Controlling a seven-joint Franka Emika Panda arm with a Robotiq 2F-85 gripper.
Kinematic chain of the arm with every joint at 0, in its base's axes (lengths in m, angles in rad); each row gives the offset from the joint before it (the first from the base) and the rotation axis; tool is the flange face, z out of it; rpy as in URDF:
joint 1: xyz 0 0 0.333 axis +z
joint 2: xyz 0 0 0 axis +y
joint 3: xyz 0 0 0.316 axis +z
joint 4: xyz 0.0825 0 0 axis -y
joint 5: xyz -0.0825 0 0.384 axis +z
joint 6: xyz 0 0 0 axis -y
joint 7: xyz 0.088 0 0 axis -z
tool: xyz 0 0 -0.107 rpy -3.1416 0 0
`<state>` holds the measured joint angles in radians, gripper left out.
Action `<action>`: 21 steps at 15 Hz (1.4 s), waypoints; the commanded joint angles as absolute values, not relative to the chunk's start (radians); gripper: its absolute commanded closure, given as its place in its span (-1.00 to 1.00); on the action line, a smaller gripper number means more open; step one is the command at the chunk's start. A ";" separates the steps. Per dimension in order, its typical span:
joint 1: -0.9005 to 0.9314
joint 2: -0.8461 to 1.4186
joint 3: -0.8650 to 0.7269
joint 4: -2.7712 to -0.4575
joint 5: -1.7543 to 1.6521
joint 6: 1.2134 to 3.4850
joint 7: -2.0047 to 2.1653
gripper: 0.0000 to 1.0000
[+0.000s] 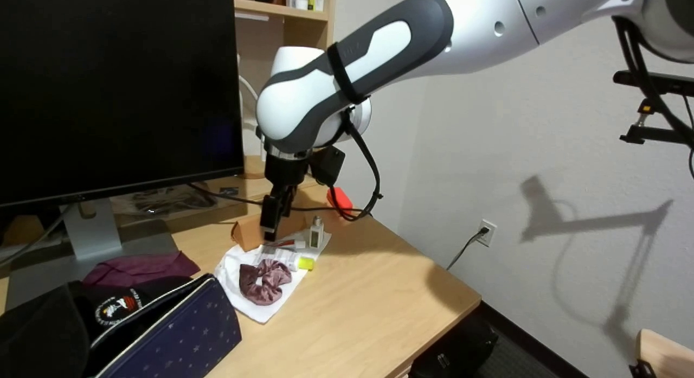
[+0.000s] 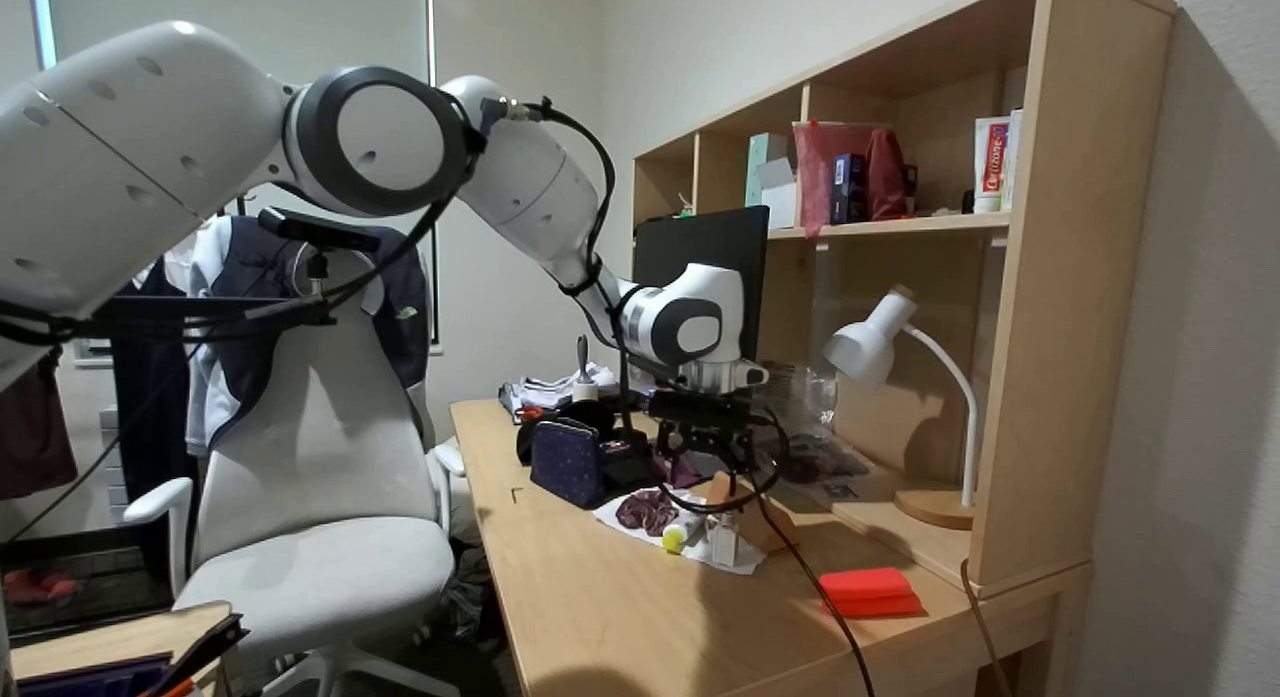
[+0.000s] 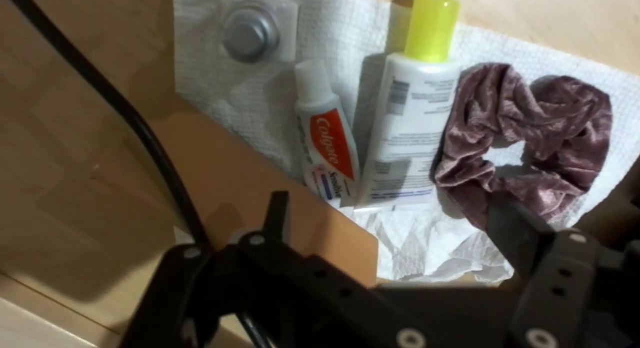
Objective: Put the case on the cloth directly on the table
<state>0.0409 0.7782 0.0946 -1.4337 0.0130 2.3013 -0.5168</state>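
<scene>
The tan-brown case (image 1: 249, 235) stands at the back edge of the white cloth (image 1: 260, 313), beside the items on it. The case also shows in an exterior view (image 2: 768, 529) and the wrist view (image 3: 260, 193), overlapping the edge of the cloth (image 3: 505, 46). On the cloth lie a maroon scrunchie (image 3: 555, 123), a white bottle with a yellow-green cap (image 3: 415, 118) and a toothpaste tube (image 3: 330, 143); a small clear bottle (image 3: 250, 33) stands there. My gripper (image 3: 395, 215) is open and empty above; its left finger overlaps the case in view. The table (image 1: 347, 313) is light wood.
A black cable (image 3: 145, 133) crosses in front of the case in the wrist view. A red object (image 1: 340, 200) lies at the back right. A dark blue pouch (image 1: 184, 329), a purple cloth (image 1: 135, 268) and a monitor (image 1: 119, 90) stand to the left. A lamp (image 2: 865, 347) stands behind.
</scene>
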 commanded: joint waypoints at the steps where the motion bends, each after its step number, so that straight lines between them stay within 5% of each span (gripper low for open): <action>1: 0.029 0.819 0.106 -1.391 -0.014 2.354 -0.481 -1.00; 14: 0.025 0.841 0.144 -1.383 -0.009 2.522 -0.486 -1.00; 21: 0.035 0.906 0.132 -1.263 -0.047 2.434 -0.502 -1.00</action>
<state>0.0410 0.8543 0.1285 -1.3511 -0.0034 2.4946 -0.4989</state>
